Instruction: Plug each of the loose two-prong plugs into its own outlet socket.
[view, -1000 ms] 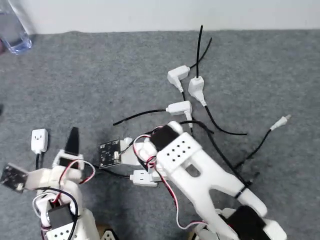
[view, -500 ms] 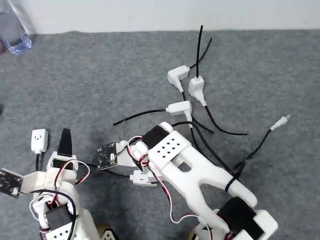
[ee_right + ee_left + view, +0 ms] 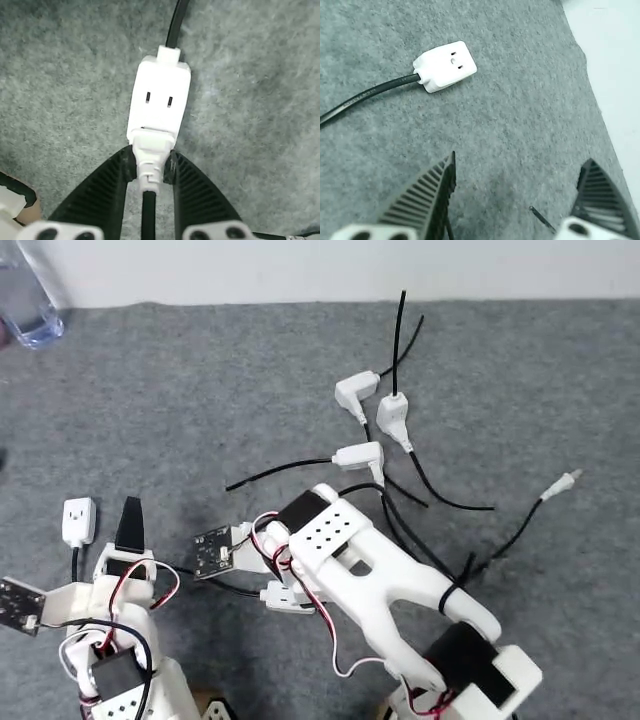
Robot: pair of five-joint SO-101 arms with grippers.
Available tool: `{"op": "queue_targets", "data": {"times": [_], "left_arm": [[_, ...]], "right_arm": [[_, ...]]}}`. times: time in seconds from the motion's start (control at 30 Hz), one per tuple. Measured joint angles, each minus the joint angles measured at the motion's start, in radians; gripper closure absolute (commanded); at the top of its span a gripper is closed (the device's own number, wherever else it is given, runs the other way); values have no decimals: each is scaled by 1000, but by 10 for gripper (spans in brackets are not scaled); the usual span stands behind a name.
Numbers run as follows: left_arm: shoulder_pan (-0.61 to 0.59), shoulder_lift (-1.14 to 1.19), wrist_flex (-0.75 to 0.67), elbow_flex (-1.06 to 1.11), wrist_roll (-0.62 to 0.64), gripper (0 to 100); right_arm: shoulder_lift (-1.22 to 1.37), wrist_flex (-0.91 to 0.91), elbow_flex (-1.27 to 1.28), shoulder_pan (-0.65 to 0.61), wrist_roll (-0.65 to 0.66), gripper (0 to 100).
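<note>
Over the last second the right arm has swung its elbow to the left. Its wrist has crept a little over the centre socket (image 3: 159,97), and the left arm has edged its gripper sideways, away from that socket.

The right gripper (image 3: 150,157) is clenched on a white plug (image 3: 149,144). The plug's nose is pushed against the near end of the centre socket, with its cord trailing back between the fingers. This looks to me like the seating step for this pair. I can't tell whether the prongs are fully home, so the next move probably calls for a straight, firm push along the socket's length before letting go. A crooked push could simply skid the socket across the grey worktop (image 3: 200,390).

As for what each socket holds, the centre socket has that plug at its end, and the two slots on its upper face are bare. A second socket (image 3: 445,65) lies well off to the robot's left of the centre socket, and both of its slots are empty. The left gripper (image 3: 520,170) is spread wide and released just short of it.

A loose plug (image 3: 568,480) lies well away on the robot's right of the centre socket, prongs free. It probably goes in next. Beyond the centre socket lie a white cord end (image 3: 360,455) and two more (image 3: 357,395) (image 3: 392,418). Whether any of those are mated I can't make out.
</note>
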Motion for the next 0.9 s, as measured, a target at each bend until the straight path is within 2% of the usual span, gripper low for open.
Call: {"op": "queue_targets", "data": {"times": [0.47, 0.77, 0.9], "left_arm": [[0, 0, 0, 0, 0, 633], [0, 0, 0, 0, 0, 633], [0, 0, 0, 0, 0, 633]], "right_arm": [[127, -64, -25, 5, 3, 991], [127, -41, -26, 5, 3, 986], [123, -15, -28, 5, 2, 902]]}}
